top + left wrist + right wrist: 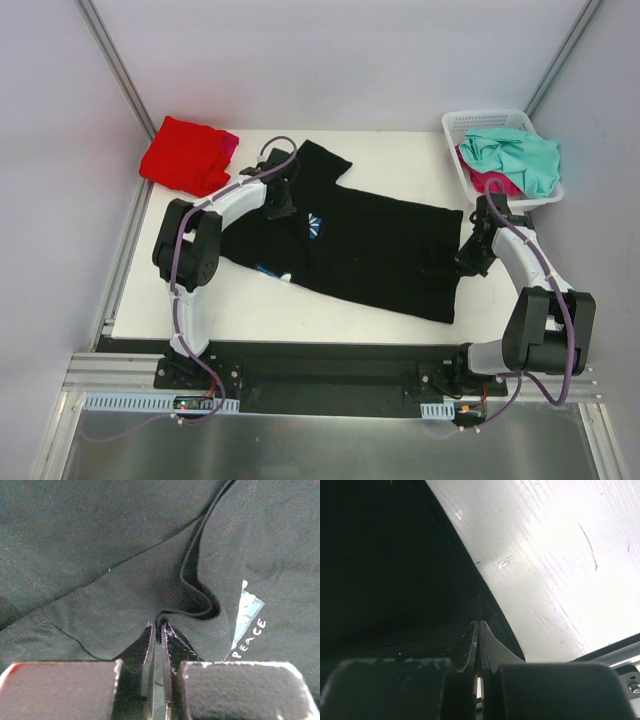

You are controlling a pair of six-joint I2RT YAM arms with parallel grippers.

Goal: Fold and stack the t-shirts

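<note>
A large black t-shirt (pixel 370 250) lies spread out slantwise across the white table (pixel 330 315), its small white print (pixel 315 226) facing up. My left gripper (pixel 283 207) rests on its upper part beside the print. In the left wrist view that gripper (pixel 159 624) is shut, pinching a raised fold of black cloth (pixel 100 555) next to the print (pixel 247 612). My right gripper (pixel 468 264) sits at the shirt's right edge. The right wrist view shows it (pixel 479 621) shut on the black hem (pixel 380 555). A folded red t-shirt (pixel 185 155) lies at the back left over a magenta one (pixel 230 143).
A white lattice basket (pixel 455 128) stands at the back right corner, holding a crumpled teal t-shirt (pixel 515 155) over pink cloth (pixel 495 183). It is close behind my right arm. Grey walls enclose the table on three sides. Bare table (pixel 560 555) shows beside the hem.
</note>
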